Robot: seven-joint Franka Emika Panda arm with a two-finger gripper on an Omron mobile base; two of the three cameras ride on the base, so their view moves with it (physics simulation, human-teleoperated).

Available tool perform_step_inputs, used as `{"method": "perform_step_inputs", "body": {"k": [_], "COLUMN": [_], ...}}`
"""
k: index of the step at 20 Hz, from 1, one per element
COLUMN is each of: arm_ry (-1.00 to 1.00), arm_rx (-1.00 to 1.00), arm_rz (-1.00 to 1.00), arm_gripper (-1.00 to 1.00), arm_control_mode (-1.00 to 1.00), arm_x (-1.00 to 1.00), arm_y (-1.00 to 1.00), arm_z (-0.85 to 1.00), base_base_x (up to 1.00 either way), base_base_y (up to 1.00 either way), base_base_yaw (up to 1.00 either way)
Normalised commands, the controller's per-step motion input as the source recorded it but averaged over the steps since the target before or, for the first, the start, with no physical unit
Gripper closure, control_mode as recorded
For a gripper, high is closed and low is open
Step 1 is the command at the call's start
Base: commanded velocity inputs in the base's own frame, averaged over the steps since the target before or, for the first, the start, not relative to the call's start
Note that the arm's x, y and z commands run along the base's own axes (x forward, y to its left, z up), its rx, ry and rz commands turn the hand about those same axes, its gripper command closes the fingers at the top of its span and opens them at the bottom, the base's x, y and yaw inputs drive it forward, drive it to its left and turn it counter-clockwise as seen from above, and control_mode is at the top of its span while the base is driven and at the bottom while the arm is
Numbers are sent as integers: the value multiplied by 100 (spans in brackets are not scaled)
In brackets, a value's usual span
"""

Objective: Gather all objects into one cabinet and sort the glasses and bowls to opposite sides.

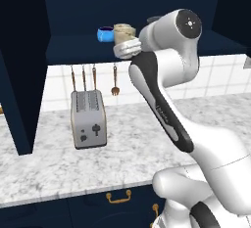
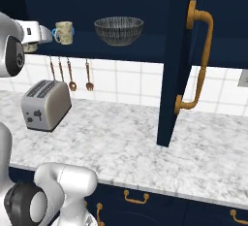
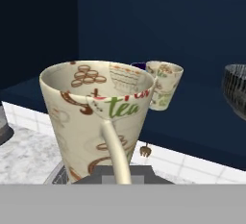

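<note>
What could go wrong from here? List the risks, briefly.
1. The mug hangs close in front of another mug; pushed straight in, it may knock it into the blue bowl next to it.
2. The mug looks not yet over the shelf; released now, it could drop toward the toaster.

On the cabinet shelf (image 2: 145, 45), the mug (image 2: 64, 32) stands left of the large bowl (image 2: 118, 30), apart from it, and the small bowl (image 1: 105, 34) sits further left, just beside another mug (image 1: 124, 33) that is close in front of the hand camera, before the shelf edge. Below the shelf, the toaster (image 1: 88, 118) stands on the counter (image 2: 140, 137) against the tiled wall, with utensils (image 1: 115, 81) hanging behind and to its right. The open cabinet door (image 2: 181, 60) juts forward at the right of the shelf.
</note>
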Motion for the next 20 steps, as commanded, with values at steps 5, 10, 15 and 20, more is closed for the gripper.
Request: {"method": "perform_step_inputs", "body": {"k": [5, 10, 15, 20], "arm_ry": [0, 0, 0, 0], "arm_rx": [0, 0, 0, 0], "arm_rz": [0, 0, 0, 0], "arm_gripper": [100, 100, 100, 100], "arm_control_mode": [-100, -100, -100, -100], "arm_x": [50, 47, 32, 42], "arm_y": [10, 19, 26, 9], "arm_z": [0, 0, -10, -4], "base_base_x": [0, 0, 0, 0], "base_base_y": [0, 0, 0, 0], "base_base_yaw": [0, 0, 0, 0]}}
